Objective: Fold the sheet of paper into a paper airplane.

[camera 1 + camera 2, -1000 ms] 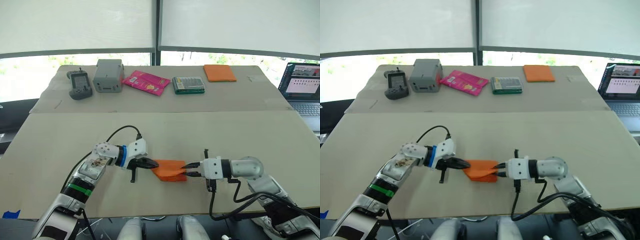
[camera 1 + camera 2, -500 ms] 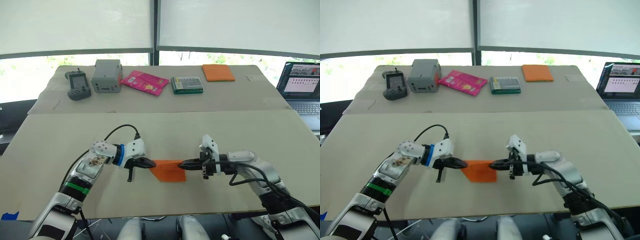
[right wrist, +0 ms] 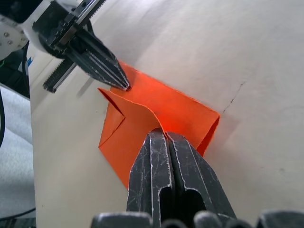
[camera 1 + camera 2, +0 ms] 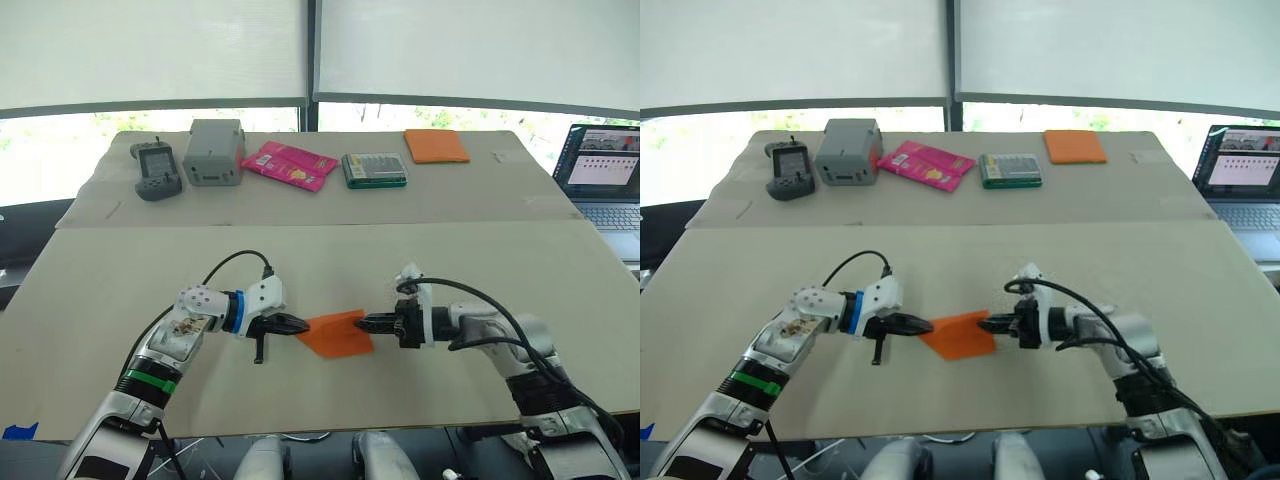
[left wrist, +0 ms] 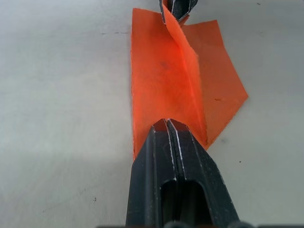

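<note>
The sheet of paper (image 4: 336, 334) is bright orange and folded into a small angular piece. It lies on the near table between my two grippers, with a creased flap (image 5: 187, 71) standing up along its middle. My left gripper (image 4: 303, 323) is shut on the paper's left end (image 5: 167, 124). My right gripper (image 4: 363, 322) is shut on the raised fold at the right end (image 3: 161, 134). The two sets of fingertips face each other across the paper. One corner (image 5: 240, 95) lies flat on the table.
Along the far table stand a handheld controller (image 4: 157, 168), a grey box (image 4: 217, 151), a pink packet (image 4: 292, 164), a green case (image 4: 376, 169) and a thick orange pad (image 4: 437, 146). An open laptop (image 4: 607, 170) sits at the far right. A seam (image 4: 300, 225) joins the two tabletops.
My right wrist has turned and its fingers have closed on the paper's right edge. The paper's middle fold now stands up between the grippers. The left gripper has barely moved.
</note>
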{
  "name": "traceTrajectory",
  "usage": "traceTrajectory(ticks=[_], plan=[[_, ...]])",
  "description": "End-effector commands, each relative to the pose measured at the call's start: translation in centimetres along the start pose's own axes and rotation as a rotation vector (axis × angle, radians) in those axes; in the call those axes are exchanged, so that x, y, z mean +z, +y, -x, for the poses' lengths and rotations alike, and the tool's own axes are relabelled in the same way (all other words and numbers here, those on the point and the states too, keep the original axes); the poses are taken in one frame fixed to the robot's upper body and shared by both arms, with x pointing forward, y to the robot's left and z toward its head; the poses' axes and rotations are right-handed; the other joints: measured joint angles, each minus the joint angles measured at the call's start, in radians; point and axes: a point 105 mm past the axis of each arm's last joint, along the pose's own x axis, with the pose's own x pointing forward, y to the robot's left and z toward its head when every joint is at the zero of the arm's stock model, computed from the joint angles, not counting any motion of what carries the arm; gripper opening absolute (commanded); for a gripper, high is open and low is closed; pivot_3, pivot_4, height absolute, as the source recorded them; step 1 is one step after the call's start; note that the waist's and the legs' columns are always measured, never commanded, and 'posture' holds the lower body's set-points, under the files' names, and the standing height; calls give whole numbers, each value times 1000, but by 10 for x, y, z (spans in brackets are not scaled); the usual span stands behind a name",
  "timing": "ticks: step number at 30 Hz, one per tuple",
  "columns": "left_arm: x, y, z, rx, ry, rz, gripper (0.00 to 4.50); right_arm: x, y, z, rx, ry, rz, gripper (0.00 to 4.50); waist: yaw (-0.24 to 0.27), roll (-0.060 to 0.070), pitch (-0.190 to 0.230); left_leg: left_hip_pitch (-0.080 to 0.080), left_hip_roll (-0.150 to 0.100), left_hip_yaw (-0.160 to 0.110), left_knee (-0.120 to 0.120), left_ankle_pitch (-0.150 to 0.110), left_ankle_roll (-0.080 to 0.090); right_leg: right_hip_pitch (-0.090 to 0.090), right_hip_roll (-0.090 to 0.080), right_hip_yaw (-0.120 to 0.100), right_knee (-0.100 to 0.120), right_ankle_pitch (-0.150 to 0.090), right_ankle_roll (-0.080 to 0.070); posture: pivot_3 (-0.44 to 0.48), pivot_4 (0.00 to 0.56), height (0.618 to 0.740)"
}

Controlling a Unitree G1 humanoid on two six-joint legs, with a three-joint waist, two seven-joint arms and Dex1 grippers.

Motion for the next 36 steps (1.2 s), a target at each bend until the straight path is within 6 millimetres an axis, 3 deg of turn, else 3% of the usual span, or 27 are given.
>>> traceTrajectory(ticks=[1,6,9,13,21,30,36], plan=[[-16,-1,1,25,48,44,0,2,0,0,14,-6,-36,24,1,0,0,0,0,0,0,0,0,0,0,0,0,0,0,0,150,740],[-14,0,0,23,28,35,0,1,1,-5,27,44,69,24,0,0,-1,0,0,0,0,0,0,0,0,0,0,0,0,0,150,740],[-12,-3,-4,3,27,22,0,10,3,-9,52,80,252,24,-1,0,-1,0,0,1,0,0,0,0,0,0,0,0,0,0,150,740],[-12,-4,-7,-11,31,10,0,20,4,-10,104,108,304,24,-1,0,-1,0,0,1,0,0,0,-1,0,0,0,0,0,0,150,740],[-11,-5,-9,-17,27,5,0,24,-12,-11,80,133,288,24,1,0,-1,-1,0,0,0,0,0,-1,0,0,0,0,0,0,150,740],[-9,-5,-10,-17,12,-3,0,15,-19,-11,80,136,63,24,1,0,-1,-1,0,0,0,0,0,-1,0,0,0,0,0,0,150,740],[24,11,1,59,-162,10,0,3,-23,-15,68,193,9,24,1,0,-1,-1,0,0,0,0,0,0,-1,-1,0,0,0,0,150,740]])
